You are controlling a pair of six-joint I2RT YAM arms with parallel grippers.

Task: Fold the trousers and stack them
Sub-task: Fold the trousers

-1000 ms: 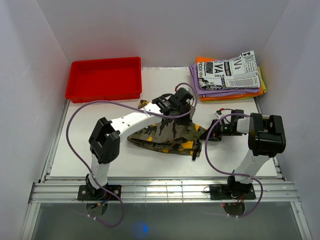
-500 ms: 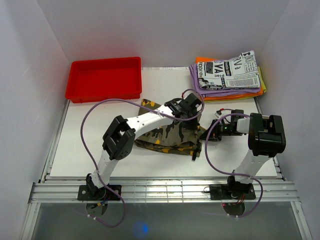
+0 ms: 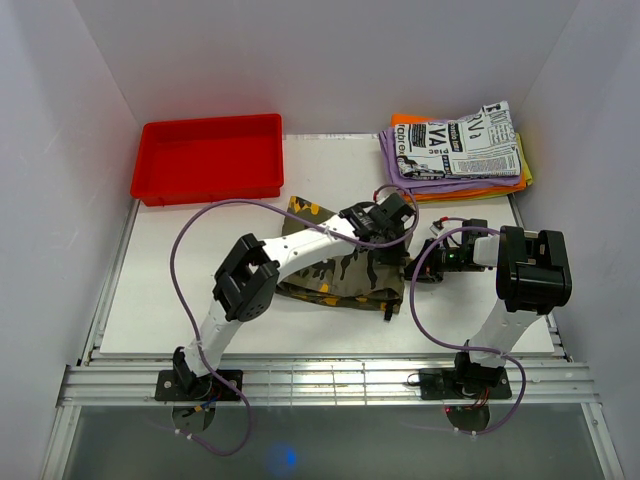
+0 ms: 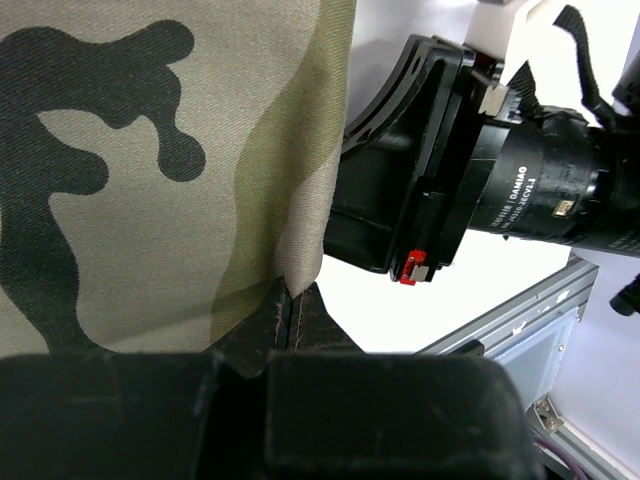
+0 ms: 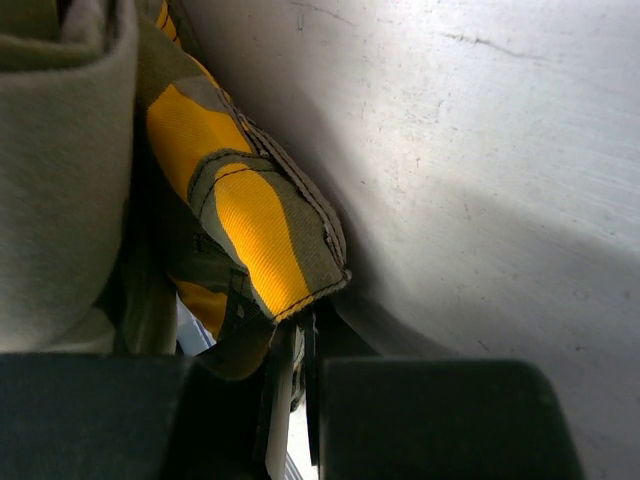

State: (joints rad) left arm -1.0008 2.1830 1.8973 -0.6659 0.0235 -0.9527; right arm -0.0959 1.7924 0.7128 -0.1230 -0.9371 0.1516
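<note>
White tabletop (image 3: 190, 300) between plain white walls (image 3: 330, 60), as I see it from the overhead camera. Red tray (image 3: 210, 158) at ten o'clock, with only its own red floor showing. At one o'clock is a pile of folded garments (image 3: 455, 165): newspaper-print garment (image 3: 470, 140) on top, purple garment (image 3: 430, 183) beneath it, then orange garment, yellow garment lowest. The trousers (image 3: 335, 275), camouflage in olive, black and yellow-orange, lie bunched on the table just right of centre, outside the tray and apart from the pile. The left gripper (image 3: 398, 240) reaches across to their three-o'clock end. On my left wrist feed its fingers are pressed together on a folded camouflage edge. The right gripper (image 3: 412, 270), just beside it, pinches a yellow-orange hem corner between closed fingers, as my right wrist feed shows.
</note>
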